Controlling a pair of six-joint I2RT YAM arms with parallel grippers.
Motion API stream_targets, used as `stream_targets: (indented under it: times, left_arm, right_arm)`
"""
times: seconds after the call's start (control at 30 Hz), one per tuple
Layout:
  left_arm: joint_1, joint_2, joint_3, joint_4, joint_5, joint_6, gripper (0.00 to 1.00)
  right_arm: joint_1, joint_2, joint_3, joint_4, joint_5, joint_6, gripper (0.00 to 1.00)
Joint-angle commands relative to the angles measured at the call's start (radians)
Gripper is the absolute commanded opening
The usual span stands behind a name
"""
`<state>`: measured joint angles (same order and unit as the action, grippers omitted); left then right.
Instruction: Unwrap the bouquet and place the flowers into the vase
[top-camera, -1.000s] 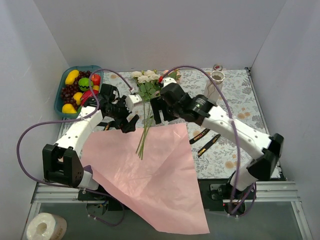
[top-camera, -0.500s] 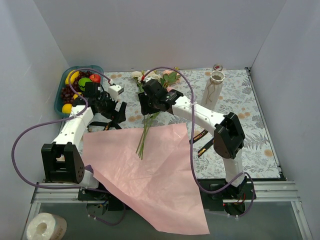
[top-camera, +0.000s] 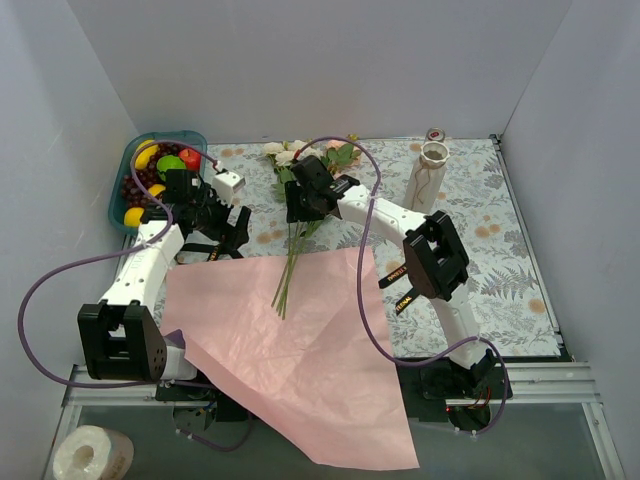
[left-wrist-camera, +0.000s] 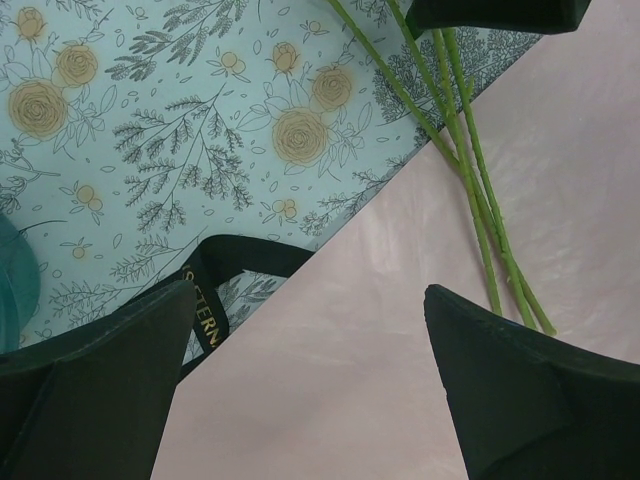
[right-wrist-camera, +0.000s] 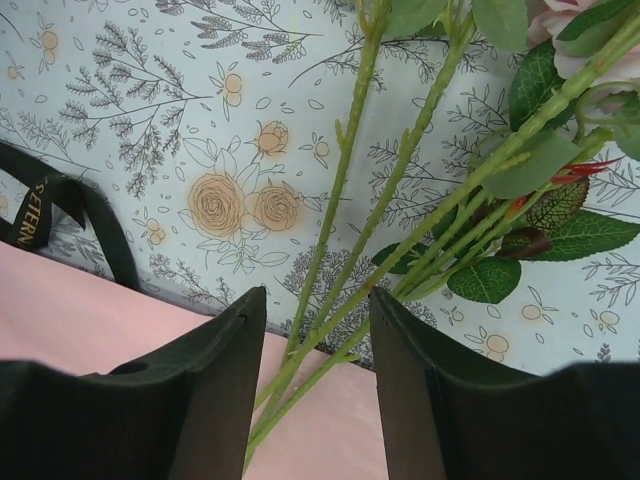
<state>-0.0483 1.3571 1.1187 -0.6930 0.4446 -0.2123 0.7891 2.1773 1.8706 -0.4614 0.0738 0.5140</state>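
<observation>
Now we see the flowers (top-camera: 290, 262) lying loose on the floral tablecloth (top-camera: 500, 230). Their heads point toward the far wall, and their stem ends rest on the upper edge of the pink paper (top-camera: 300, 360). That sheet lies spread flat and hangs over the near edge of the table.

The right gripper (top-camera: 298, 213) is above the stems just below the leaves. From its wrist camera we find its claw narrowed above them. Several green stems run slantwise beneath the gap, so we take the claw as not holding the stems. The rose heads and leaves lie beyond the fingers, to the upper right of that view.

The left gripper (top-camera: 232, 228) hangs to the left of the stems and apart from them. It is above the paper's upper left edge, and its claw is spread wide with nothing between the fingers. Under it we see a loop of black ribbon (left-wrist-camera: 230, 265) with gold lettering, lying partly on the cloth and running under the paper.

The vase (top-camera: 424, 180) stands upright at the far right of the cloth, well apart from the flowers. A small red-topped jar (top-camera: 435, 134) stands just behind it. A blue fruit basket (top-camera: 118, 190) sits at the far left corner.
</observation>
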Motion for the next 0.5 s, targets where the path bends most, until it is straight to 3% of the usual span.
stream_targets:
  times: [0.0, 0.47]
  left_arm:
    - [-0.001, -0.026, -0.03, 0.01, -0.012, 0.028, 0.98]
    - [-0.001, -0.023, -0.054, 0.003, -0.007, 0.067, 0.98]
  right_arm:
    - [-0.017, 0.016, 0.044, 0.029, -0.038, 0.027, 0.52]
    - [-0.045, -0.011, -0.018, 0.056, -0.045, 0.032, 0.61]
